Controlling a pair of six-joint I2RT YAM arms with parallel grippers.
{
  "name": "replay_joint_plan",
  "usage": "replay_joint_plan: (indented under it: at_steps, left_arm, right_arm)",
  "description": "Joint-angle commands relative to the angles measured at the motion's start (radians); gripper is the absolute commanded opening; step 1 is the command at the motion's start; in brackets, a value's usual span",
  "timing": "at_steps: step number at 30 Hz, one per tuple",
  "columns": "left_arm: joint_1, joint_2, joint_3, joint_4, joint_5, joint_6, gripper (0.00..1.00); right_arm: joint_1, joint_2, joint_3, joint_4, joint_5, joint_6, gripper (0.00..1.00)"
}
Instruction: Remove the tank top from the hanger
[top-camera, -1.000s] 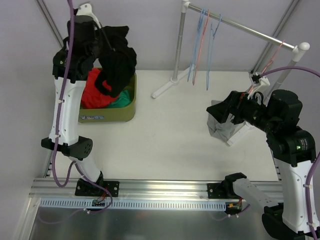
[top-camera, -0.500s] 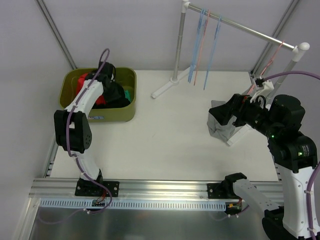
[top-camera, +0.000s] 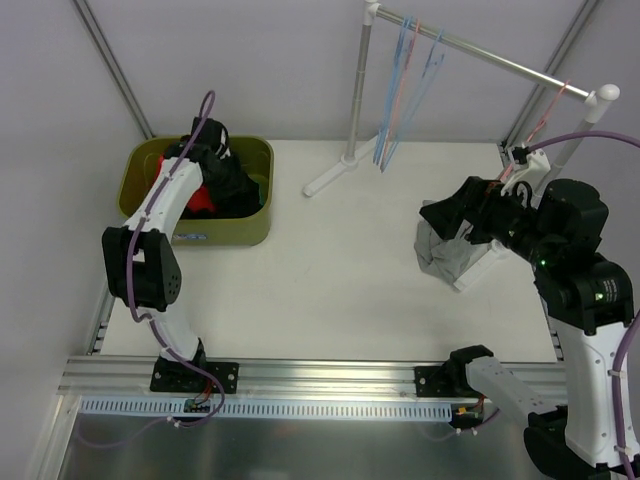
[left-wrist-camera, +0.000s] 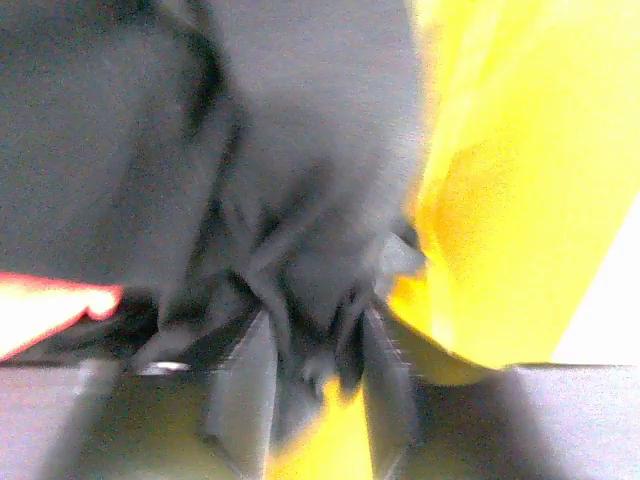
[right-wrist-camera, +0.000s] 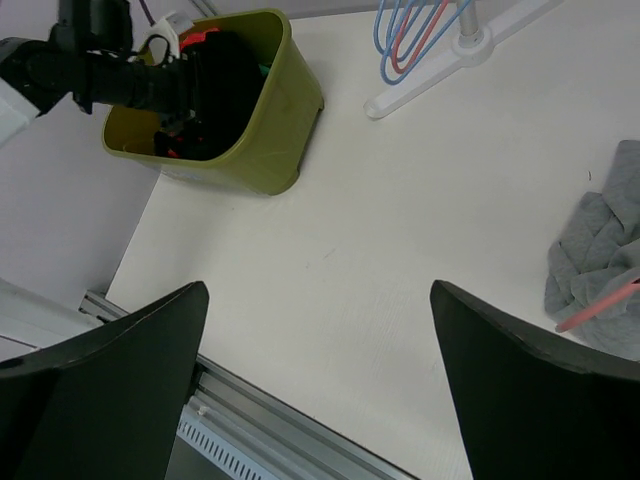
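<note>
A grey tank top lies crumpled on the table at the right, and a pink hanger hangs above it from the rack's right end. My right gripper hovers high over the table, wide open and empty. My left gripper reaches down into the olive bin. Its jaws stand apart, with a black garment bunched loosely between the fingertips. That black garment lies on top of the bin's contents.
The bin also holds red cloth and green cloth. A clothes rack spans the back right, with empty blue and pink hangers swinging on it. Its white foot lies on the table.
The left arm swung down from high over the bin, carrying the black garment into it, and its jaws have parted. The hangers on the rack sway. The right arm has barely moved.
</note>
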Motion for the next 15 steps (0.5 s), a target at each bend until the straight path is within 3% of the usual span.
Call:
replay_joint_plan:
  at_steps: [1, 2, 3, 8, 10, 12, 15]
  left_arm:
    - [0.001, -0.167, 0.169, -0.048, 0.006, 0.03, 0.56]
    - [0.001, -0.183, 0.195, -0.056, 0.006, 0.033, 0.69]
    - [0.001, -0.221, 0.237, -0.073, 0.003, 0.04, 0.96]
    - [0.0, -0.37, 0.301, -0.094, 0.099, 0.038, 0.99]
    - [0.0, -0.445, 0.301, -0.093, 0.145, 0.037, 0.99]
    - [0.0, -0.494, 0.288, -0.091, 0.199, 0.044, 0.99]
    - [0.0, -0.543, 0.231, -0.093, 0.256, 0.056, 0.99]
  right_arm:
    - [-0.006, 0.015, 0.09, 0.039, 0.056, 0.017, 0.99]
    - [-0.008, 0.017, 0.104, 0.039, 0.071, 0.014, 0.99]
    - [-0.008, 0.018, 0.116, 0.038, 0.117, 0.008, 1.0]
    - [-0.022, 0.03, 0.179, 0.032, 0.378, -0.036, 0.99]
    - [-0.043, 0.064, 0.229, -0.037, 0.549, -0.029, 0.99]
    - [-0.082, 0.173, 0.333, -0.181, 0.7, -0.001, 1.0]
    - [-0.132, 0.279, 0.363, -0.225, 0.795, 0.016, 0.99]
